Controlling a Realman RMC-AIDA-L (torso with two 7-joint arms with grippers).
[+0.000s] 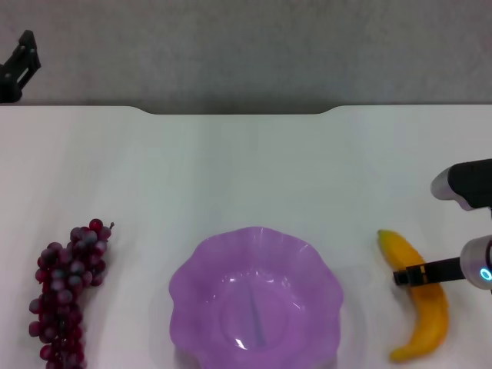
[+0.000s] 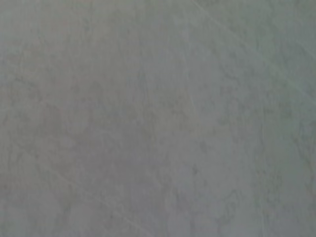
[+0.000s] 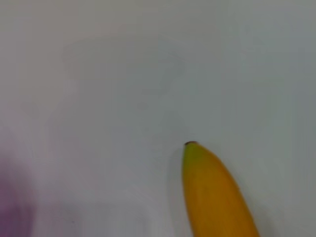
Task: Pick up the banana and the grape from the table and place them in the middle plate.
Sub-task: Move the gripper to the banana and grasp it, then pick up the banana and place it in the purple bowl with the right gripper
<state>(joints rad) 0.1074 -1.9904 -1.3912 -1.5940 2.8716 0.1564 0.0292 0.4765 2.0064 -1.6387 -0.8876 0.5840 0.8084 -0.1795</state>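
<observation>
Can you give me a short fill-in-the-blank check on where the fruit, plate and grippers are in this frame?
1. The middle plate holds ____ fruit.
2. The grape lies on the table to the plate's ____ in the head view.
3. The right gripper is at the ____, which lies on the table.
4. The left gripper is far from the ____ bunch.

Missing words: no; left; banana; grape

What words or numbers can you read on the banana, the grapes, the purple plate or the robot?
None: no words, numbers or labels can be read anywhere.
banana: plain yellow skin, no sticker showing.
grape: no tag.
middle plate: plain purple, no print.
table: bare white.
right pincer, over the banana: only a small blue light on the arm, no writing.
left pincer: dark, unmarked.
</observation>
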